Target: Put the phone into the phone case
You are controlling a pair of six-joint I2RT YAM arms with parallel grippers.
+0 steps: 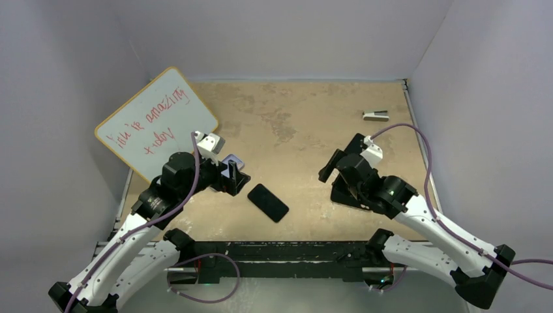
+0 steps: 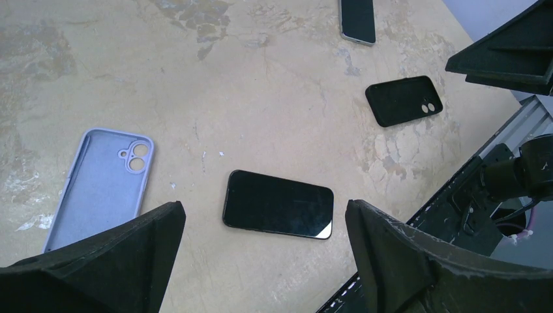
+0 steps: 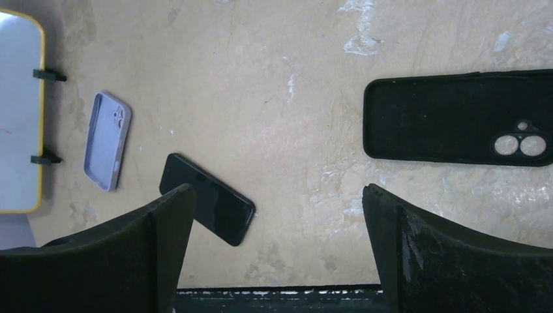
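Note:
The phone (image 1: 268,202) is a glossy black slab lying flat on the tan table near the front centre. It also shows in the left wrist view (image 2: 278,205) and the right wrist view (image 3: 209,199). The phone case (image 2: 101,186) is a pale lavender shell lying empty, open side up, left of the phone. In the top view (image 1: 232,159) my left arm partly hides it; it also shows in the right wrist view (image 3: 107,139). My left gripper (image 1: 239,180) is open and empty above the phone's left end. My right gripper (image 1: 328,171) is open and empty, to the right of the phone.
An empty black case (image 3: 456,117) lies under my right wrist, also in the left wrist view (image 2: 404,100). Another dark phone-shaped slab with a pale end (image 1: 375,115) lies at the far right. A whiteboard (image 1: 156,120) leans at the back left. The table's front rail (image 1: 280,251) is near.

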